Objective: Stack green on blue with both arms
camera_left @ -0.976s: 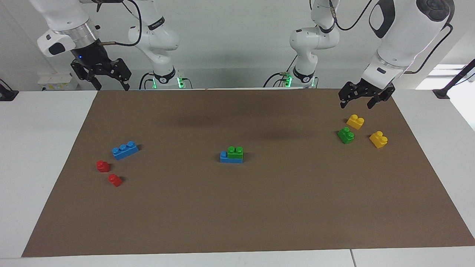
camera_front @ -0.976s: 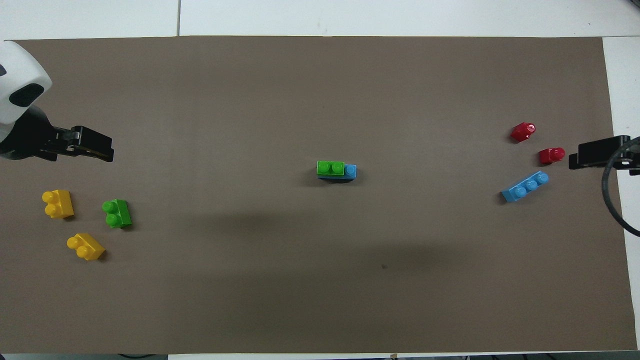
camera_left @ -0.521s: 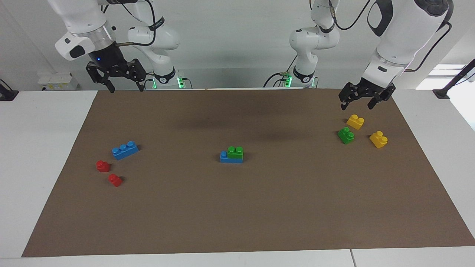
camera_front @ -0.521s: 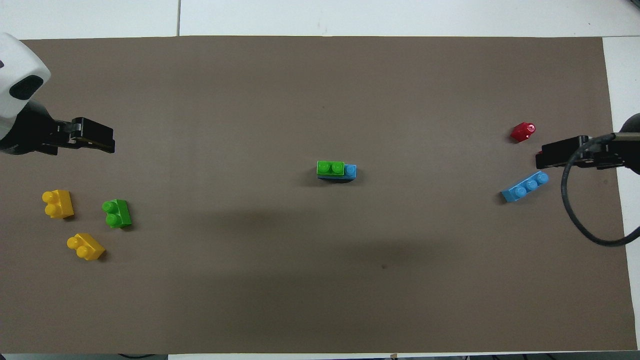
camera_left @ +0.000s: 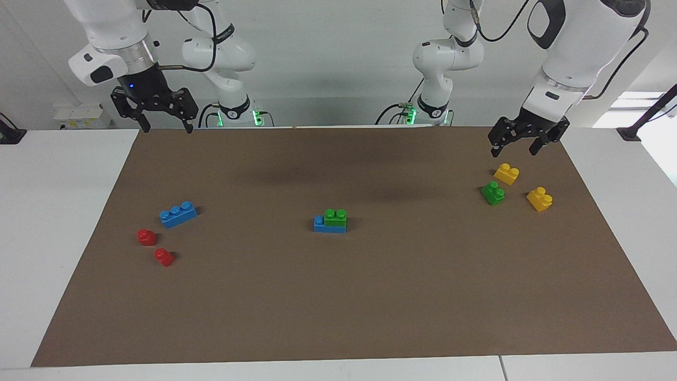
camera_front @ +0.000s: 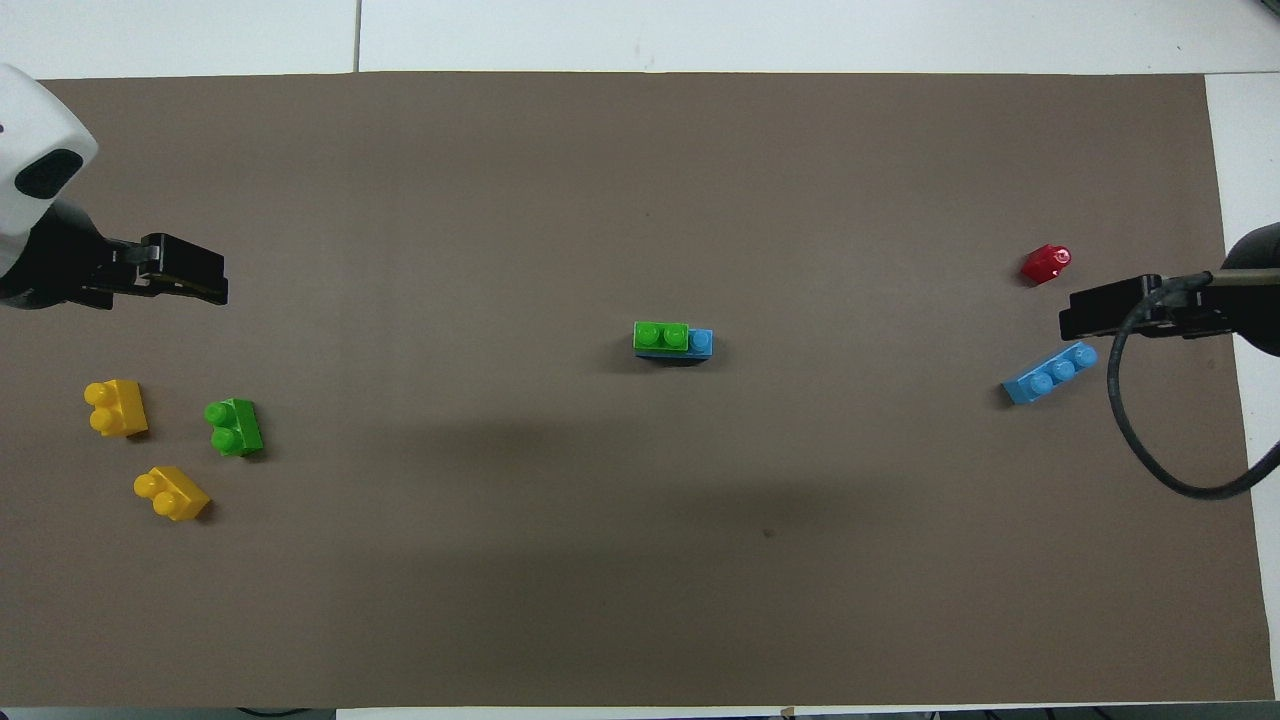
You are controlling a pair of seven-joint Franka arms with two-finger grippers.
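Observation:
A green brick (camera_left: 335, 217) sits on a blue brick (camera_left: 320, 224) at the mat's middle; the stack also shows in the overhead view, green (camera_front: 661, 336) on blue (camera_front: 702, 342). A second green brick (camera_left: 493, 193) (camera_front: 233, 427) lies loose near the left arm's end. A second blue brick (camera_left: 178, 214) (camera_front: 1050, 373) lies loose near the right arm's end. My left gripper (camera_left: 513, 153) (camera_front: 200, 283) is open and empty, raised by the loose green brick. My right gripper (camera_left: 165, 128) (camera_front: 1085, 318) is open and empty, raised over its end of the mat.
Two yellow bricks (camera_left: 506, 173) (camera_left: 539, 199) lie beside the loose green brick. Two red bricks (camera_left: 146, 236) (camera_left: 164, 257) lie by the loose blue brick; the overhead view shows one red brick (camera_front: 1045, 264), my right gripper covers the other. The brown mat (camera_left: 370, 296) covers the table.
My right gripper has shifted only slightly. My left gripper has shifted only slightly. No brick has moved.

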